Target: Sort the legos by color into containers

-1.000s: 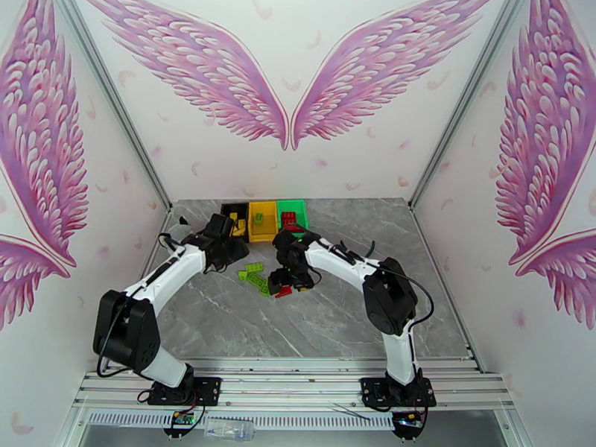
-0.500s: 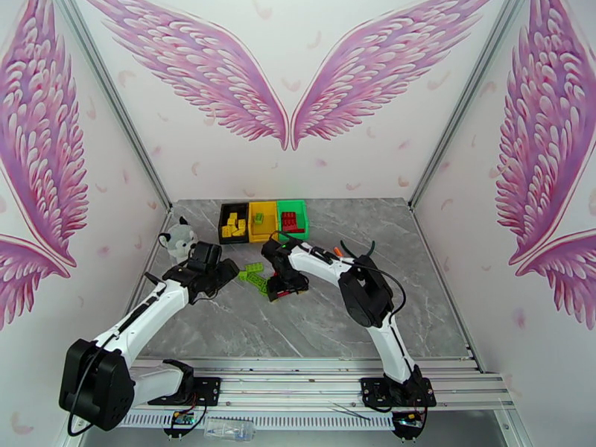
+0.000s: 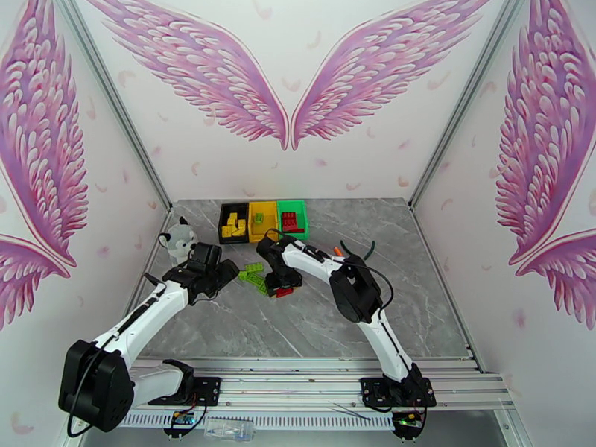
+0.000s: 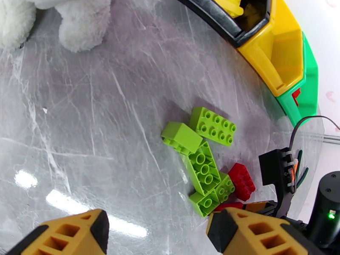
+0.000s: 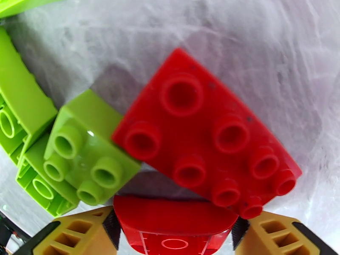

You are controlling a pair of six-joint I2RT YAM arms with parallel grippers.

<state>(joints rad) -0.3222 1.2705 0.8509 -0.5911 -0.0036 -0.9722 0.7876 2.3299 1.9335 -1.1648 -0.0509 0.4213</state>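
Reaching down to the grey marble table [image 3: 313,329], the right pincer [image 3: 281,287] is hanging over a red lego [image 3: 284,293] in the top view, just beside a cluster of light green legos [image 3: 253,276]. The left pincer [image 3: 221,283] is hovering on the cluster's other side, near a plush husky [image 3: 177,242]. At the far edge the black bin [image 3: 223,221], yellow bin [image 3: 261,234] and green bin [image 3: 293,205] are standing joined in a row, holding yellow, green and red bricks in that order.

From the left wrist, the left pincer [image 4: 163,234] is gaping wide with nothing between its fingers. The light green legos [image 4: 204,166] are lying ahead, touching one another, with a second red lego [image 4: 241,181] resting against them.

From the right wrist, the right pincer [image 5: 174,236] is pinching the red lego [image 5: 174,224] between both pads. The second red lego [image 5: 204,145] is lying studs up just beyond, touching a small green brick [image 5: 85,162].
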